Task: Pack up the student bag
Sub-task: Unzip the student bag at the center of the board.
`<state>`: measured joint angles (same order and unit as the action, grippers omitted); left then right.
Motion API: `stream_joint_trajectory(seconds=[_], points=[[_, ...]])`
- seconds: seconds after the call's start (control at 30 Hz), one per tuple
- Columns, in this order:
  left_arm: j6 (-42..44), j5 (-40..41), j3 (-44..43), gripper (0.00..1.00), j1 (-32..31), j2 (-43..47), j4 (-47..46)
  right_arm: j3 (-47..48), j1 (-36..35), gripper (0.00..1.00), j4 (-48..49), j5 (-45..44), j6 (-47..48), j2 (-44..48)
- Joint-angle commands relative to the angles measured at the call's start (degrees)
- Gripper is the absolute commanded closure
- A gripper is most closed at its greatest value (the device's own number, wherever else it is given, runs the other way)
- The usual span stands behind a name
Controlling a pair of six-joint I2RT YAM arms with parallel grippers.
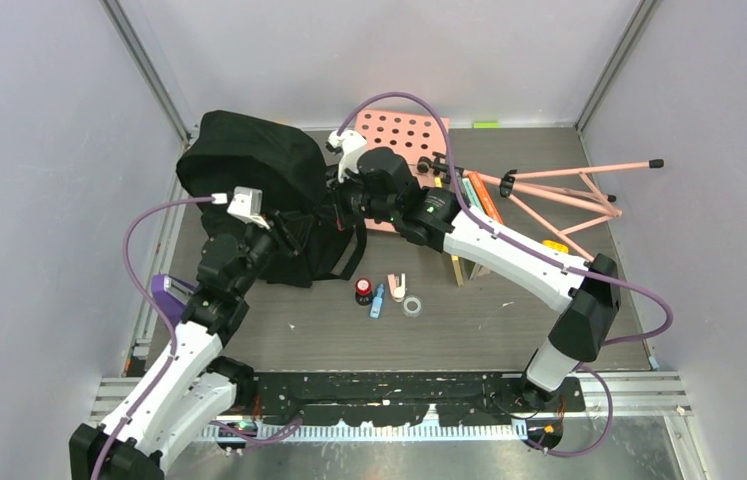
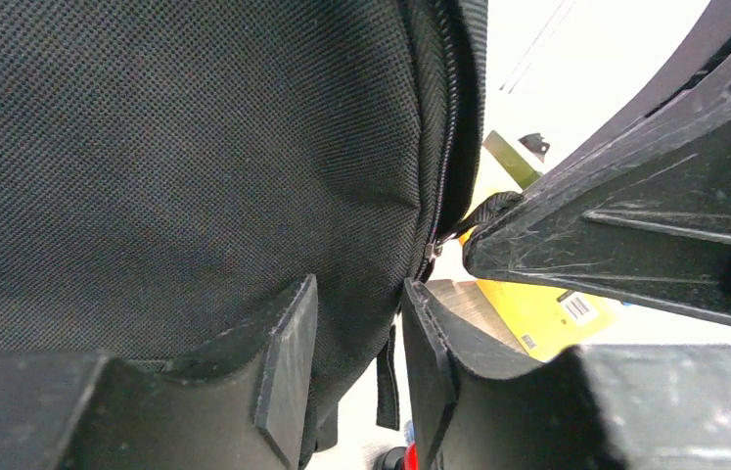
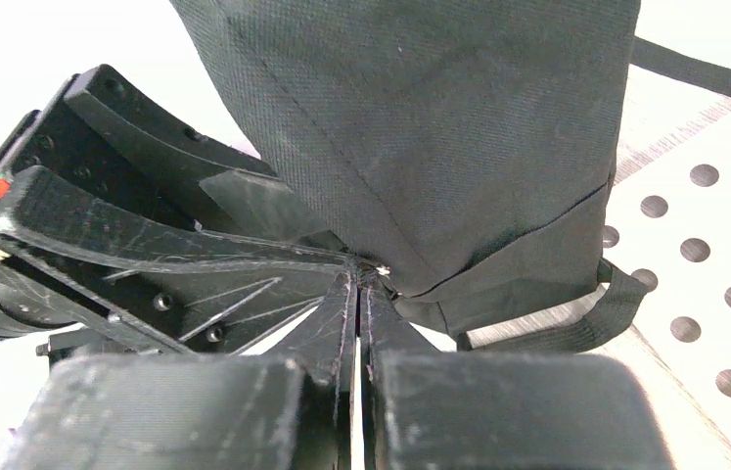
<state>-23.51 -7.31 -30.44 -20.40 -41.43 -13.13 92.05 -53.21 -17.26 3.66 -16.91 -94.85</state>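
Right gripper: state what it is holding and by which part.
The right gripper is shut on the black backpack, pinching it at the end of its zipper, seemingly by the pull, which the fingertips hide.

You could read no text. Only a small white barcode label (image 2: 577, 308) stood on the flat yellow package (image 2: 535, 318), its digits illegible.

You had the student bag (image 1: 249, 160) at the far left of the table (image 1: 509, 330), the pegboard (image 1: 404, 130) just to its right and the tripod (image 1: 569, 190) lying farther right. In front of the bag, near the middle, lay the tape roll (image 1: 412, 305) among other small items. The left gripper (image 2: 359, 294) and right gripper (image 3: 359, 279) met at the bag's right side.
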Motion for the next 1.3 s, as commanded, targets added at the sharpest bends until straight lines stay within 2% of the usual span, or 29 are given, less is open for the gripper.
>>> stream_joint_trajectory(seconds=[0.0,0.17,0.3,0.57,0.77,0.9,1.07,1.2,1.27], points=[[0.39,0.34,0.16,0.65,-1.41,-2.15,-5.68,1.69,-0.46,0.99,2.52,-1.97,-0.09,4.38],[0.3,1.05,1.05,0.84,-2.77,-3.4,-7.22,2.82,-0.71,0.99,2.01,-4.5,0.73,4.58],[-0.02,1.12,1.26,0.93,-3.73,-4.4,-7.44,6.88,-0.95,1.0,0.43,-6.92,2.54,2.87],[-0.47,0.91,1.14,0.94,-4.47,-7.18,-7.44,20.49,-2.35,1.0,-2.67,-8.94,7.81,-3.14],[-0.49,1.32,1.0,0.94,-4.56,-8.33,-7.44,32.32,-3.7,0.99,-6.64,-9.33,12.18,-11.47],[-0.66,1.08,1.17,0.95,-4.56,-8.81,-7.0,38.02,-5.44,1.0,-9.16,-12.88,15.39,-16.56],[-0.61,3.33,-0.06,0.92,-4.56,-6.07,-0.46,38.43,-7.52,0.99,-8.95,-16.86,17.35,-17.02],[-1.41,5.67,-3.6,0.76,-4.56,-1.76,9.28,36.03,-7.73,0.94,-8.6,-18.91,17.81,-14.45],[-2.19,6.42,-5.3,0.66,-4.56,0.18,13.79,32.73,-7.76,0.86,-8.06,-19.15,17.38,-12.4]])
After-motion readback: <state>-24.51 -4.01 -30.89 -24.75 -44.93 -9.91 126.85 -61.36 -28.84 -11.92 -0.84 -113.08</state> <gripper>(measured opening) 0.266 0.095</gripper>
